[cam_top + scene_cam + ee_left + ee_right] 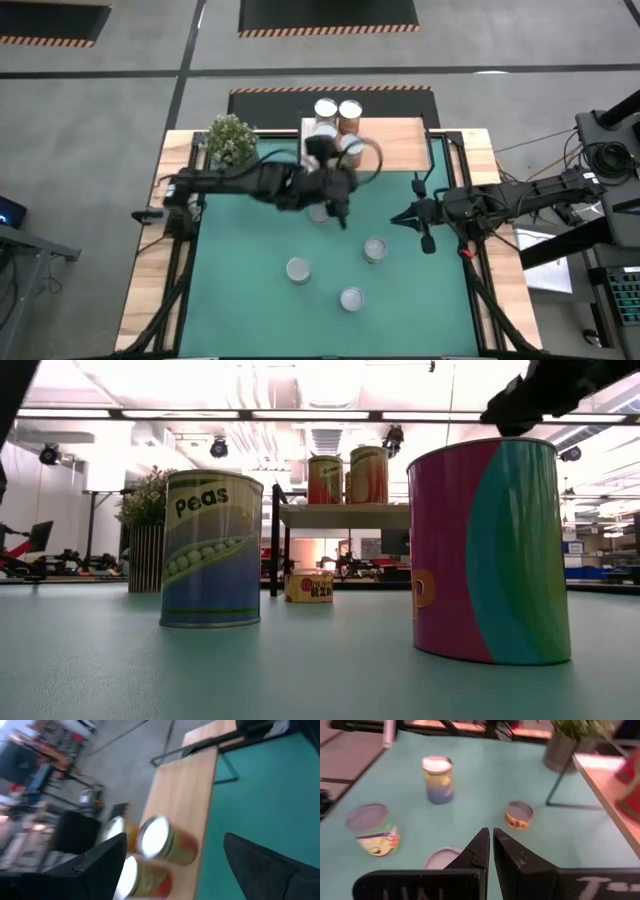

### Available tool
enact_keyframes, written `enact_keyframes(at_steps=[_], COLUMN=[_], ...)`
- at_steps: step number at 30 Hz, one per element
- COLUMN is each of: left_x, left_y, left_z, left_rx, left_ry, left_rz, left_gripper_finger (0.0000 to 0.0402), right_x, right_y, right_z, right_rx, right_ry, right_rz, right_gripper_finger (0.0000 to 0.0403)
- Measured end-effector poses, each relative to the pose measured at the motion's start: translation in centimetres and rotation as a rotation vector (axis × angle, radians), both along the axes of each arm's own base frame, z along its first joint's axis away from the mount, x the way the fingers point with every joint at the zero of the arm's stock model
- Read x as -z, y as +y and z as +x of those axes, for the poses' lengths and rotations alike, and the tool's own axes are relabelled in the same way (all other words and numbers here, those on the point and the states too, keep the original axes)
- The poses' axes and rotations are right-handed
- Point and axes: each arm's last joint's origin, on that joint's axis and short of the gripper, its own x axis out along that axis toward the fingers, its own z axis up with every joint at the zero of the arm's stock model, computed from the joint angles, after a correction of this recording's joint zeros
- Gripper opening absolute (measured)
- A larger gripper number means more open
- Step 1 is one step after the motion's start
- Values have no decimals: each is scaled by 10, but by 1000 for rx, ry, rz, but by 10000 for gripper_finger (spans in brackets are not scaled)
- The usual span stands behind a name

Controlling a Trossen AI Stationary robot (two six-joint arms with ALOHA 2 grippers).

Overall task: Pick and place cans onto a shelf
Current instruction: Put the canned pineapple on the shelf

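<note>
Cans on the shelf: you have four cans (337, 112) clustered at the shelf's left end, two at the back edge and two partly hidden under your left arm; the low view shows two of them (347, 475) standing upright.
Left gripper: your left gripper (175, 857) hangs over the shelf's left end, fingers spread wide with nothing between them; the cans (165, 842) lie just past the fingertips, and you cannot tell from the blur whether anything touches.
Right gripper: your right gripper (491, 840) sits over the mat's right side, well apart from the shelf cans, with its fingers pressed together and empty.
Shelf: the shelf (400, 143) is a light wooden board at the far edge of the mat, on thin black legs (275, 540).
Cans on the mat: three upright cans (299, 270) stand in the near half of the green mat (240, 290), and a low tin (518, 815) sits close to the shelf.
Nearest labels: in the low view you see a can marked "Peas" (211, 549) and a pink and green one (488, 550).
Plant: a potted plant (231, 139) stands just left of the shelf.
</note>
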Motion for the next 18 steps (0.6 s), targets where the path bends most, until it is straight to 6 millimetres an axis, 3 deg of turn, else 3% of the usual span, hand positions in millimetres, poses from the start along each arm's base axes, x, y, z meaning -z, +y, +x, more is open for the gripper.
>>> enact_keyframes(at_steps=[3, 11, 18], left_x=[3, 37, 63], left_y=[-7, -18, -18], left_z=[-26, -77, -113], left_rx=[-17, 7, 14], left_ry=[-24, -245, -429], left_rz=[8, -58, 4], left_gripper_finger=[299, 282, 279], right_x=[7, 20, 13], right_y=[1, 0, 1], right_z=[6, 26, 45], right_rx=[22, 187, 205], right_ry=[40, 85, 77], right_rz=[11, -9, 2], right_gripper_finger=[12, 12, 12])
